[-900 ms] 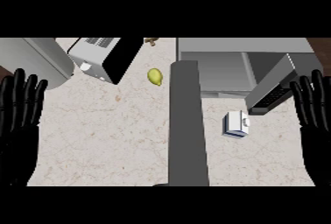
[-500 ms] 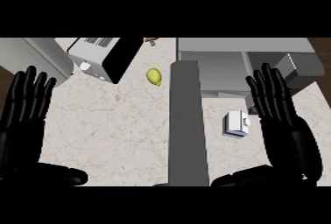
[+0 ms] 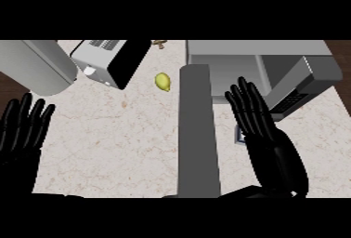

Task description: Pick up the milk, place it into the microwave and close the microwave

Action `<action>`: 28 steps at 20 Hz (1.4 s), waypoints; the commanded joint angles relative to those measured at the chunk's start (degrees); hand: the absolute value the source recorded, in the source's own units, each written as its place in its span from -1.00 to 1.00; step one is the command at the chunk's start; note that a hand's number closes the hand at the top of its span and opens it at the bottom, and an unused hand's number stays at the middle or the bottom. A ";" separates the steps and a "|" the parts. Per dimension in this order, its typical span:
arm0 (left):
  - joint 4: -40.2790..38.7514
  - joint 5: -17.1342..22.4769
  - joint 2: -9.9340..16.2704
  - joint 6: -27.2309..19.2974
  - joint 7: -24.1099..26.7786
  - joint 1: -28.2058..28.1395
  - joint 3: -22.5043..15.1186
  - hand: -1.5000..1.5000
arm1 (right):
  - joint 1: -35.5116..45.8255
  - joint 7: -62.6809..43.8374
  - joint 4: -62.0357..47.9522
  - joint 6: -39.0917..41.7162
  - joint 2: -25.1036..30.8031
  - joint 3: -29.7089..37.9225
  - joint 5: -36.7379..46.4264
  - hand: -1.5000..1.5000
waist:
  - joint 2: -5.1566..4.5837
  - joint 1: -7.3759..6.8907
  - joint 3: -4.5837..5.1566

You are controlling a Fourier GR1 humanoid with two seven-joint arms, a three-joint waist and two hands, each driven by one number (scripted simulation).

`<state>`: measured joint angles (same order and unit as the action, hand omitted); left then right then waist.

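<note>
The right hand (image 3: 255,116) is hovering with fingers straight and spread, holding nothing, directly over the milk (image 3: 239,136), so only a sliver of the carton is showing on the worktop (image 3: 123,144) beside the open microwave (image 3: 274,69). That placement suggests it is lining up a grasp. The left hand (image 3: 24,128) is resting wide at the left edge.

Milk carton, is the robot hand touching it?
Cannot tell. In the head view the right robot hand covers most of the milk carton, hiding any contact or gap.
</note>
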<state>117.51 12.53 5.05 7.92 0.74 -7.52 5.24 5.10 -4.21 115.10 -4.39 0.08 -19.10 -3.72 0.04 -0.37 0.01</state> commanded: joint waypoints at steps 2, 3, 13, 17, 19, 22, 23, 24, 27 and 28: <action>3.20 2.72 0.59 1.82 -1.36 -3.28 1.85 -1.00 | 0.24 -0.30 0.00 -3.95 -0.08 0.92 3.29 -1.00 | 0.03 0.15 -0.01; 1.27 3.37 1.13 3.48 1.46 -3.45 3.23 -1.00 | 1.13 -1.47 0.74 -5.99 -0.08 0.43 4.47 -1.00 | 0.03 0.16 0.00; 4.13 2.56 -0.61 4.54 0.40 -6.51 2.71 -1.00 | 1.26 3.65 -9.84 -6.39 -0.05 6.21 5.02 -1.00 | -0.02 0.15 -0.02; 4.67 4.87 -0.52 7.04 2.54 -9.70 5.26 -1.00 | -0.45 10.30 -16.44 -4.02 -0.05 10.27 2.55 -1.00 | -0.04 0.01 -0.02; 4.75 0.79 -3.55 7.87 7.16 -13.54 2.73 -1.00 | -2.39 11.03 -16.90 -1.92 1.56 12.10 0.51 -1.00 | -0.01 0.03 -0.02; 6.99 3.18 -1.89 7.88 2.23 -11.73 3.19 -1.00 | -2.28 16.10 -22.65 -0.84 2.73 14.72 0.84 -1.00 | -0.02 0.11 -0.03; 5.39 4.58 -1.70 8.39 2.70 -11.62 4.87 -1.00 | -2.46 15.38 -22.70 -1.63 2.06 14.33 1.39 -1.00 | -0.01 0.14 -0.02; 6.25 3.92 -1.41 8.78 3.13 -12.26 5.28 -1.00 | -4.03 16.15 -21.84 -1.78 2.15 15.11 0.80 -1.00 | 0.00 0.17 -0.02; 2.22 4.50 -1.52 12.40 8.67 -15.09 7.05 -1.00 | -3.98 22.32 -28.44 -1.02 1.73 16.32 1.02 -1.00 | -0.03 -0.05 -0.01; 3.83 2.90 -2.79 10.32 6.04 -13.01 5.03 -1.00 | -4.77 21.57 -27.92 0.22 2.93 16.90 0.55 -1.00 | -0.01 0.17 -0.02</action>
<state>122.29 15.78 2.85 16.82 4.94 -19.63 9.76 2.29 13.45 90.79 -5.63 2.02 -3.93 -2.92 0.07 -0.27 0.02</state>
